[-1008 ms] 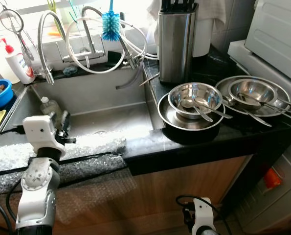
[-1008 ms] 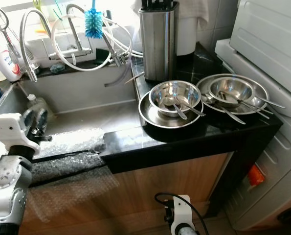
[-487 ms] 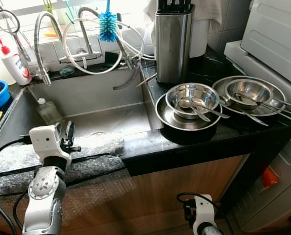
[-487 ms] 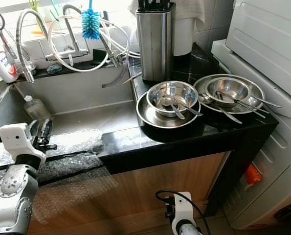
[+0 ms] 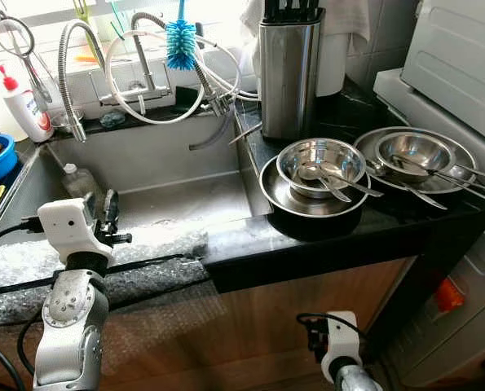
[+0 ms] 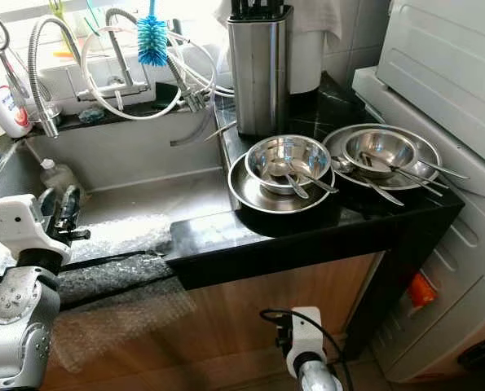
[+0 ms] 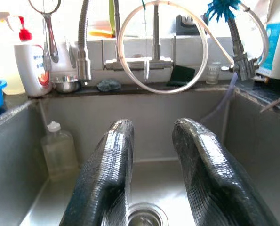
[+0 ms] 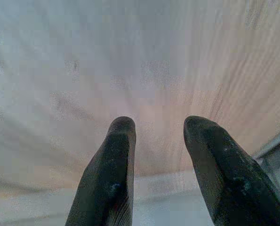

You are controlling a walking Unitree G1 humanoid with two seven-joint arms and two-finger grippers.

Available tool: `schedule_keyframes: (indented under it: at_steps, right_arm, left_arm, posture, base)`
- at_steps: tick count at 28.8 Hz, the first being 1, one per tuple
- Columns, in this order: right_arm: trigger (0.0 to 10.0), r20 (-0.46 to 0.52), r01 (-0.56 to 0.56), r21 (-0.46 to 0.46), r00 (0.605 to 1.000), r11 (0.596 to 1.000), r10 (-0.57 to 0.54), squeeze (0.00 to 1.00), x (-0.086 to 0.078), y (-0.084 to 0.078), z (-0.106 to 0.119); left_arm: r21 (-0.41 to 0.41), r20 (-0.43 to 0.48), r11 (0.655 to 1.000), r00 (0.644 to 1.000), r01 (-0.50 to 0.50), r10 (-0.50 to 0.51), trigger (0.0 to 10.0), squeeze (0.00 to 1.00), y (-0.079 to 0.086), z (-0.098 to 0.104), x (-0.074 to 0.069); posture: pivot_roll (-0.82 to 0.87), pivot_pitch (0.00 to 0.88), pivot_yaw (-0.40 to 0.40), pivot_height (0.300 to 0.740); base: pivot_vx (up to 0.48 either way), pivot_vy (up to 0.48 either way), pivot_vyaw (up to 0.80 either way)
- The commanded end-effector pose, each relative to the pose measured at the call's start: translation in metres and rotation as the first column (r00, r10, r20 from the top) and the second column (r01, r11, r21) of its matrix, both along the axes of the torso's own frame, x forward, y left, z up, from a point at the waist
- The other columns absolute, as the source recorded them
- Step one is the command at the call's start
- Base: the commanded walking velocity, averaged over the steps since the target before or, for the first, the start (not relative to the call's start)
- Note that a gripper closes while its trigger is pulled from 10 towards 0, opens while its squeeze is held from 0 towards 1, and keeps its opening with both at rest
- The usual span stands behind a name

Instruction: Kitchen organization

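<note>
You have barely begun, as far as these views show: nothing is held and the dishes sit untouched. Your left gripper (image 7: 151, 155) hangs over the near edge of the sink (image 5: 177, 199), its fingers (image 7: 107, 174) parted by a narrow gap with nothing between them, aimed across the basin toward the taps (image 7: 144, 61). Your right gripper (image 8: 161, 160) hangs low in front of the wooden cabinet door (image 6: 307, 285), fingers likewise apart and empty.

The work waits on the black counter (image 5: 324, 236) to your right. A steel bowl (image 5: 321, 163) with spoons in it sits on a plate (image 5: 307, 202), and just right of it a second bowl (image 5: 421, 151) sits on its own plate with more cutlery. All of that still needs sorting, I judge.

Behind them stands a steel knife block (image 5: 289, 73). At the far side of the sink hang a blue brush (image 5: 179, 41) and coiled hoses. A soap bottle (image 5: 26, 106) stands far left, and a small clear bottle (image 5: 77, 181) is inside the sink. Bubble wrap (image 5: 128, 261) covers the sink's near rim. A white appliance (image 6: 454, 73) is at far right.
</note>
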State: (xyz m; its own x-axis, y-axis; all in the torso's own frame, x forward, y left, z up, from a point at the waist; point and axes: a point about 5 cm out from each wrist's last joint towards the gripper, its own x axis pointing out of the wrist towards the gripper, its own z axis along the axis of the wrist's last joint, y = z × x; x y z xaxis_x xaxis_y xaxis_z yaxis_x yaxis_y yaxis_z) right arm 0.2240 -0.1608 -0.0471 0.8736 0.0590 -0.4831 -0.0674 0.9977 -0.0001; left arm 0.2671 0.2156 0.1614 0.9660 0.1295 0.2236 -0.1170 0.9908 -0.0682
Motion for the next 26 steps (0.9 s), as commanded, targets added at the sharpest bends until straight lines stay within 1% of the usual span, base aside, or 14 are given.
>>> schedule_keyframes:
  at_steps: [1, 5, 8, 11, 13, 14, 18, 19, 23, 24, 26]
  right_arm:
    - [10.0, 0.075, -0.018, -0.009, 0.997, 1.0, 0.018, 0.0, 0.01, 0.002, 0.011]
    - [10.0, 0.122, -0.026, -0.039, 0.992, 0.999, 0.031, 0.0, 0.011, -0.001, 0.016]
    - [10.0, 0.144, -0.013, -0.039, 0.989, 0.999, 0.018, 0.0, 0.009, -0.004, 0.019]
    - [10.0, 0.152, -0.011, -0.036, 0.988, 0.999, 0.016, 0.0, 0.007, -0.004, 0.02]
    - [10.0, 0.148, 0.011, -0.026, 0.989, 1.0, -0.007, 0.0, 0.003, -0.006, 0.019]
    - [10.0, 0.138, 0.022, -0.034, 0.99, 0.999, -0.017, 0.0, -0.001, -0.008, 0.018]
    - [10.0, 0.146, 0.026, -0.057, 0.989, 0.998, -0.017, 0.0, -0.005, -0.009, 0.018]
    - [10.0, 0.169, 0.022, -0.08, 0.986, 0.997, -0.008, 0.0, -0.007, -0.011, 0.022]
    - [10.0, 0.221, 0.035, -0.097, 0.975, 0.995, -0.013, 0.0, -0.012, -0.017, 0.034]
    - [10.0, 0.221, 0.035, -0.097, 0.975, 0.995, -0.013, 0.0, -0.012, -0.017, 0.034]
    - [10.0, 0.251, 0.031, -0.121, 0.968, 0.992, 0.0, 0.0, -0.018, -0.021, 0.044]
  left_arm:
    - [-0.01, -0.01, 1.0, 1.0, -0.01, 0.01, 10.0, 0.0, 0.002, -0.001, -0.004]
    - [-0.011, -0.034, 1.0, 0.999, -0.011, 0.011, 10.0, 0.0, 0.003, -0.007, -0.005]
    - [-0.014, -0.04, 1.0, 0.999, -0.008, 0.007, 10.0, 0.0, 0.002, -0.008, -0.003]
    - [-0.015, -0.044, 1.0, 0.999, -0.003, 0.003, 10.0, 0.0, 0.001, -0.009, -0.003]
    - [-0.016, -0.047, 1.0, 0.999, 0.0, -0.001, 10.0, 0.0, 0.0, -0.01, -0.002]
    - [-0.016, -0.05, 1.0, 0.999, 0.002, -0.003, 10.0, 0.0, 0.0, -0.01, -0.002]
    - [-0.016, -0.051, 1.0, 0.999, 0.004, -0.005, 10.0, 0.0, 0.0, -0.011, -0.002]
    - [-0.016, -0.052, 1.0, 0.999, 0.004, -0.005, 10.0, 0.0, 0.0, -0.011, -0.002]
    - [-0.014, -0.054, 1.0, 0.998, 0.009, -0.009, 10.0, 0.0, -0.001, -0.013, -0.002]
    - [-0.014, -0.054, 1.0, 0.998, 0.009, -0.009, 10.0, 0.0, -0.001, -0.013, -0.002]
    - [-0.012, -0.056, 1.0, 0.998, 0.014, -0.014, 10.0, 0.0, -0.002, -0.014, -0.001]
  posture:
    - [-0.01, 0.0, 0.119, 0.74]
    - [-0.01, 0.0, 0.119, 0.74]
    - [-0.02, 0.0, 0.121, 0.74]
    - [-0.02, 0.0, 0.121, 0.74]
    - [-0.02, 0.0, 0.124, 0.74]
    - [-0.02, 0.0, 0.124, 0.74]
    - [-0.02, 0.0, 0.124, 0.74]
    - [-0.02, 0.0, 0.124, 0.74]
    - [-0.03, 0.0, 0.124, 0.74]
    - [-0.03, 0.0, 0.124, 0.74]
    - [-0.03, 0.0, 0.122, 0.74]
  base:
    - [0.0, 0.0, 0.0]
    - [0.0, 0.0, 0.0]
    - [0.0, 0.0, 0.0]
    - [0.0, 0.0, 0.0]
    - [0.0, 0.0, 0.0]
    - [0.0, 0.0, 0.0]
    - [0.0, 0.0, 0.0]
    - [0.0, 0.0, 0.0]
    - [0.0, 0.0, 0.0]
    - [0.0, 0.0, 0.0]
    - [0.0, 0.0, 0.0]
